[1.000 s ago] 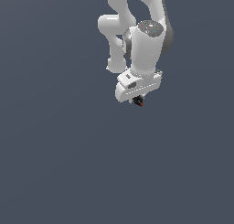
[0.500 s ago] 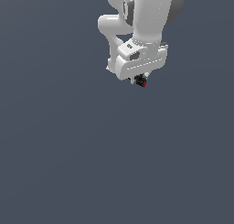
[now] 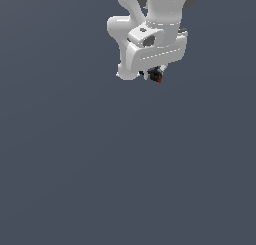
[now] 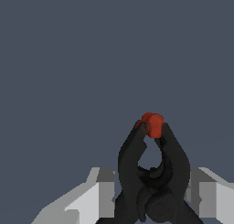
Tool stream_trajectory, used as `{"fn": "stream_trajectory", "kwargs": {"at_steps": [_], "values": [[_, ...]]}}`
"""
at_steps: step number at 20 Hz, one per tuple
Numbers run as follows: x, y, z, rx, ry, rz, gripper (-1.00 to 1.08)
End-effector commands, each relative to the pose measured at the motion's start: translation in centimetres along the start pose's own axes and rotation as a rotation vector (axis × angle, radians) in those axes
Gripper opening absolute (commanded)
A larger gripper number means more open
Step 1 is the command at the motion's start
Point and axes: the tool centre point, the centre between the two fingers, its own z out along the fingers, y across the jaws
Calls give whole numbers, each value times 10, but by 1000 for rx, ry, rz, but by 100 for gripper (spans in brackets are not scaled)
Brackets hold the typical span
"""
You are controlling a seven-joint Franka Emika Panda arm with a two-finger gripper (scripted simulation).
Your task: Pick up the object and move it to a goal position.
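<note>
The object is a small black clamp (image 4: 153, 173) with a red tip (image 4: 152, 124). In the wrist view it sits between my grey fingers (image 4: 103, 195), which press on it from both sides. In the exterior view my white gripper (image 3: 155, 75) hangs high up, near the top of the picture. Only a bit of the black clamp with its red tip (image 3: 158, 79) shows below the hand. The gripper is shut on the clamp and holds it well above the grey floor.
A plain dark grey floor (image 3: 125, 179) fills both views. The arm's white links (image 3: 165, 9) rise out of the top of the exterior view. No goal marker shows.
The gripper has risen with the clamp in it and now looks larger in the exterior view. It has also shifted a little to the exterior view's right.
</note>
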Motion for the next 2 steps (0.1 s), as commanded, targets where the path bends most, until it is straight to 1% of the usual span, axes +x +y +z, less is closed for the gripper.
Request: {"fn": "stream_trajectory", "kwargs": {"at_steps": [1,2], "values": [[-1,0,-4,0,-1,0,-100],[-1,0,-4,0,-1,0,-100]]}}
